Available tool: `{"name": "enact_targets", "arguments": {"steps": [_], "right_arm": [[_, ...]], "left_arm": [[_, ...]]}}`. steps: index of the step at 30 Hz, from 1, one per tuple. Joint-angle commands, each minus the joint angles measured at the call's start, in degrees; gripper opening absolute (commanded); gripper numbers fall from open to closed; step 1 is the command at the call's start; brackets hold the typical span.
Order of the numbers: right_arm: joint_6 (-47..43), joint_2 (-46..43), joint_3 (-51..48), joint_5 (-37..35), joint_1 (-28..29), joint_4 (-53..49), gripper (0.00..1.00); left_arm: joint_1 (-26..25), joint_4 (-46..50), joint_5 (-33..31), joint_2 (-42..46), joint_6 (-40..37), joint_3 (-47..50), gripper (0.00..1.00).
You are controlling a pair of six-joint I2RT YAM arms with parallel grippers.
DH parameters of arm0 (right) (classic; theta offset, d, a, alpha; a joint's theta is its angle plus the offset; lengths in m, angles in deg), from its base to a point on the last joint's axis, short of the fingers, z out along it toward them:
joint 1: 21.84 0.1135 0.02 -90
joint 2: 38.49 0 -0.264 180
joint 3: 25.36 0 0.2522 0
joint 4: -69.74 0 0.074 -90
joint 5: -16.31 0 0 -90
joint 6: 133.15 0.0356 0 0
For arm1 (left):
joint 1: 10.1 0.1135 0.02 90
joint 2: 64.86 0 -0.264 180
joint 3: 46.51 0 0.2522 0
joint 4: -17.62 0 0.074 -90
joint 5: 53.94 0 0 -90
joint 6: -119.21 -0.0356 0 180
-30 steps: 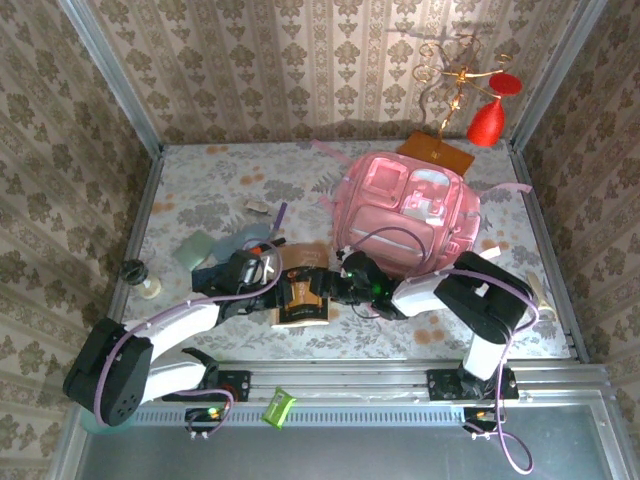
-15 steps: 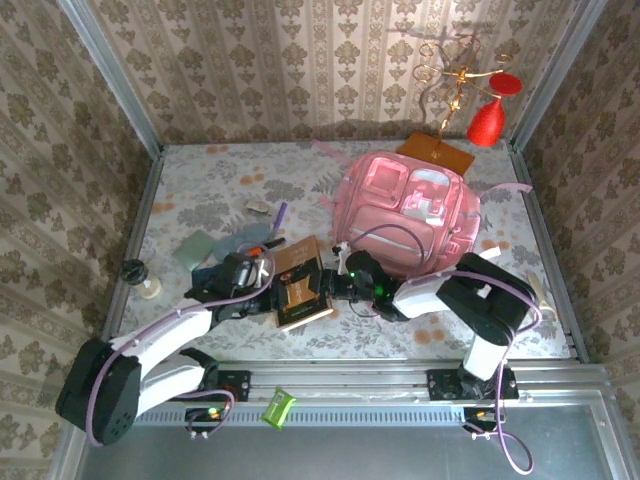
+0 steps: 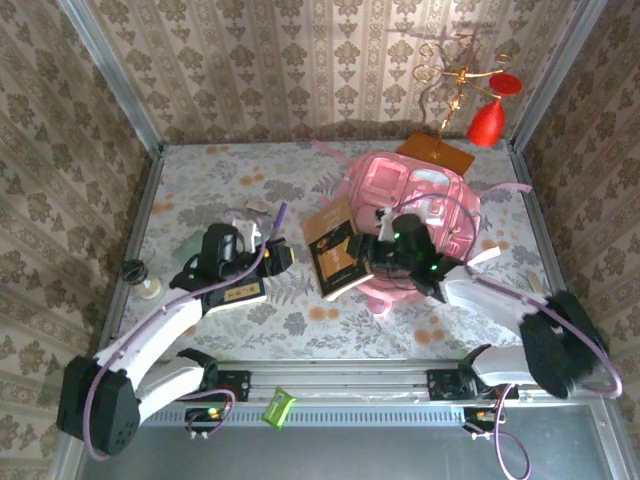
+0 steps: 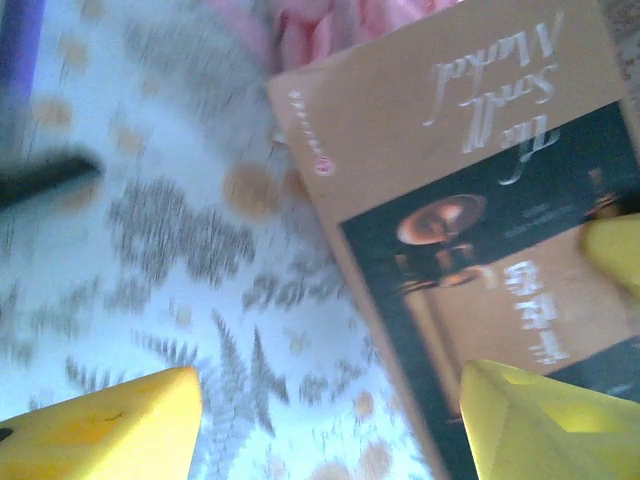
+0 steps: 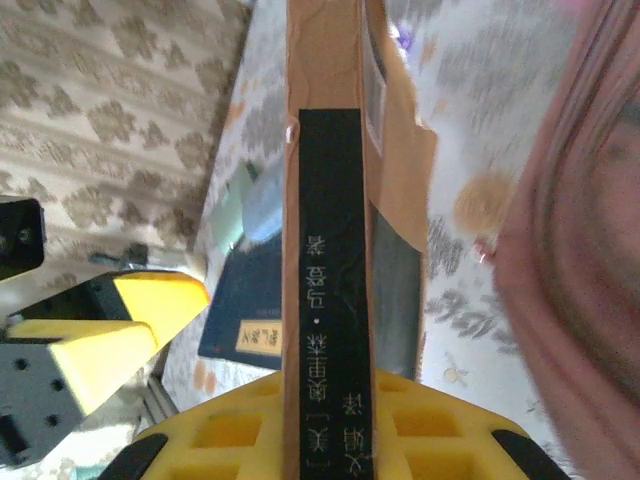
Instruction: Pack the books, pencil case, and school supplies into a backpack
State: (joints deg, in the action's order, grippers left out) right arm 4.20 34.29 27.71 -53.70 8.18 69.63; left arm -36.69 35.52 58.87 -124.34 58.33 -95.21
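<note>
My right gripper (image 3: 368, 255) is clamped narrow on the spine edge of the brown book (image 5: 335, 250), holding it up off the table (image 3: 200, 190) and tilted; my left gripper (image 4: 320, 430) hangs just beside the book's free end, jaws wide apart with nothing between them; the book's inner edge is against the left flank of the backpack (image 3: 445, 215), which sits toward the table's far right corner; the navy book (image 3: 240, 293) lies flat under my left arm, nearer the near edge, and the purple pen (image 3: 280, 215) rests beyond it toward the far edge.

I judge this to be the step of getting the first book into the bag; next I must find the main opening, which I cannot make out from here, turn the book edge-on to it and slide it in; my left gripper may need to hold the fabric open.
</note>
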Motion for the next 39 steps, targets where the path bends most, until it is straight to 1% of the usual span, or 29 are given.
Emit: {"name": "enact_targets", "arguments": {"steps": [1, 2, 3, 5, 7, 10, 11, 13, 16, 19, 21, 23, 27, 32, 37, 39], "right_arm": [[-5.9, -9.9, 7.4, 1.8, -7.9, -13.9, 0.0], [-5.7, -11.4, 8.6, 2.2, -10.8, -16.5, 0.0], [-5.3, -12.8, 9.7, 3.2, -14.2, -19.0, 0.0], [-4.6, -13.9, 12.0, 5.5, -20.2, -23.2, 0.0], [-5.3, -14.4, 14.0, 7.4, -25.0, -26.3, 0.0], [-8.0, -14.5, 15.8, 8.1, -28.7, -29.4, 0.0], [-8.4, -14.5, 15.9, 8.4, -29.3, -29.6, 0.0], [-9.0, -14.0, 15.8, 8.9, -30.0, -29.5, 0.0], [-8.9, -13.2, 14.8, 10.0, -30.7, -28.7, 0.0], [-8.0, -13.0, 13.0, 10.4, -30.9, -27.1, 0.0], [-7.8, -12.9, 12.3, 10.4, -31.1, -26.6, 0.0], [-7.8, -12.7, 12.0, 10.4, -31.3, -26.6, 0.0], [-7.9, -12.7, 11.7, 10.4, -31.3, -26.6, 0.0], [-7.3, -12.5, 10.7, 10.5, -31.4, -25.9, 0.0], [-6.9, -12.5, 10.0, 11.0, -31.3, -25.6, 0.0], [-7.0, -12.9, 9.8, 10.9, -31.3, -26.0, 0.0]], "left_arm": [[-4.5, -5.5, -4.4, -7.1, -18.2, -6.7, 0.7], [-5.5, -6.4, -5.0, -10.0, -22.0, -8.5, 0.7], [-6.5, -8.0, -3.9, -13.5, -26.8, -10.2, 0.7], [-9.3, -10.4, -2.0, -20.0, -37.6, -13.2, 0.7], [-12.5, -9.4, -0.5, -26.3, -50.0, -16.8, 0.7], [-16.2, -4.6, -0.9, -33.2, -67.1, -21.8, 0.68], [-16.6, -2.6, -0.9, -35.1, -70.9, -23.5, 0.67], [-16.4, 2.1, -0.2, -38.6, -75.7, -27.9, 0.64], [-15.9, 11.6, 2.6, -42.7, -82.1, -33.9, 0.61], [-15.5, 18.9, 3.8, -46.2, -86.0, -38.1, 0.56], [-15.3, 21.7, 4.1, -48.1, -86.9, -40.0, 0.54], [-15.0, 23.6, 5.4, -48.5, -87.3, -40.6, 0.56], [-13.6, 23.8, 12.0, -48.0, -87.6, -39.8, 0.61], [-13.3, 24.6, 13.5, -49.7, -88.0, -40.9, 0.61], [-13.6, 23.5, 10.8, -52.1, -87.8, -42.5, 0.51], [-13.5, 23.3, 10.7, -52.6, -87.6, -43.2, 0.43]]}}
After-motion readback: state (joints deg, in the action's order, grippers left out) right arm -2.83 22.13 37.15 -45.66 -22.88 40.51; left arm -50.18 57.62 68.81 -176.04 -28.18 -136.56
